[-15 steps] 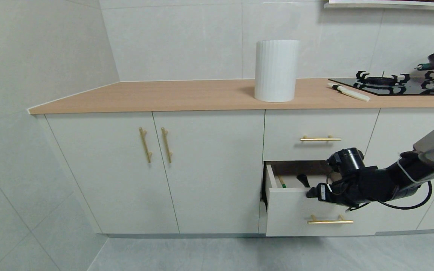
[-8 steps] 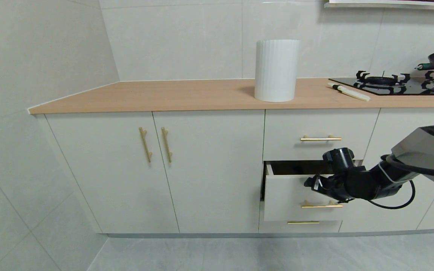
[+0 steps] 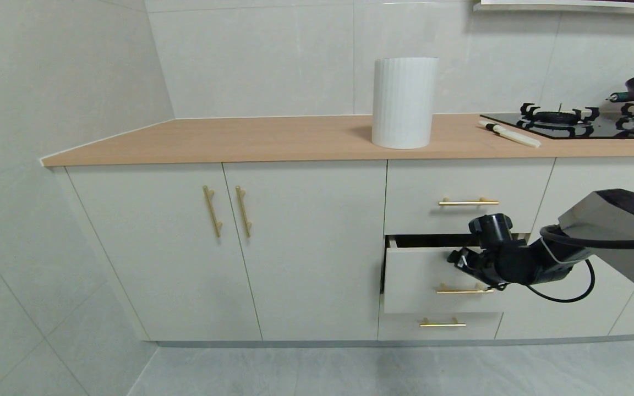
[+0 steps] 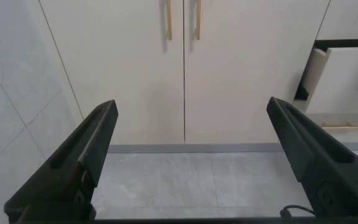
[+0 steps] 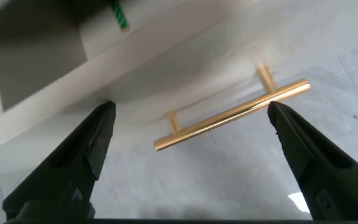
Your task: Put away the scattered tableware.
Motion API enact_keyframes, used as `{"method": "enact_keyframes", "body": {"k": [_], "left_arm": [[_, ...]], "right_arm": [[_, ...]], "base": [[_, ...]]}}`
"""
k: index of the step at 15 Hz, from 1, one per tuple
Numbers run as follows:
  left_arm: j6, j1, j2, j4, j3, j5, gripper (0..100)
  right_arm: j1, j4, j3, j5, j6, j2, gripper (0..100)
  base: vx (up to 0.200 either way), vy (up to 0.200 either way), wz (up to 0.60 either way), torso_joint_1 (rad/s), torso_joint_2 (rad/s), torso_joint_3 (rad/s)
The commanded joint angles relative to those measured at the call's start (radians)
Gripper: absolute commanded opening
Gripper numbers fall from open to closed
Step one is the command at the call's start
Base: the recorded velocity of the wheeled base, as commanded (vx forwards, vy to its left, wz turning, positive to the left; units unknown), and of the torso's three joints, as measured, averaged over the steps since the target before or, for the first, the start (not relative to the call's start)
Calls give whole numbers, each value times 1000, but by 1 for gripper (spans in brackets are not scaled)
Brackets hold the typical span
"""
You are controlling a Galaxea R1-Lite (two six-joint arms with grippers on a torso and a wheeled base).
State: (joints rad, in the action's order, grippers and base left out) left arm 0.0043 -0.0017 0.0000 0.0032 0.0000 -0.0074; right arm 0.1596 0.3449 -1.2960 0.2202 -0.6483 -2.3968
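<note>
Drawer point(image 3: 410, 278) matte white, slim brass bar handle point(image 5: 232, 115), right tool point(image 5: 190, 107) spread open, left tool point(image 4: 191, 104) likewise

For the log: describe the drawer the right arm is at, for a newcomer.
Under the wooden countertop, right of the double cabinet doors, stands a stack of three gold-handled drawers. It is the middle drawer, the only one standing ajar, with the right gripper at its front.
</note>
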Motion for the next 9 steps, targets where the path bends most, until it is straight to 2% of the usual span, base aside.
{"method": "enact_keyframes", "body": {"k": [1,9], "left_arm": [[0,0,0,0,0,0,100],[0,0,0,0,0,0,100]], "right_arm": [[-11,-1,-46,13,-25,-31,100],[-49,-4,-132,21,-100,-71,100]], "base": [[0,0,0,0,0,0],[0,0,0,0,0,0]]}}
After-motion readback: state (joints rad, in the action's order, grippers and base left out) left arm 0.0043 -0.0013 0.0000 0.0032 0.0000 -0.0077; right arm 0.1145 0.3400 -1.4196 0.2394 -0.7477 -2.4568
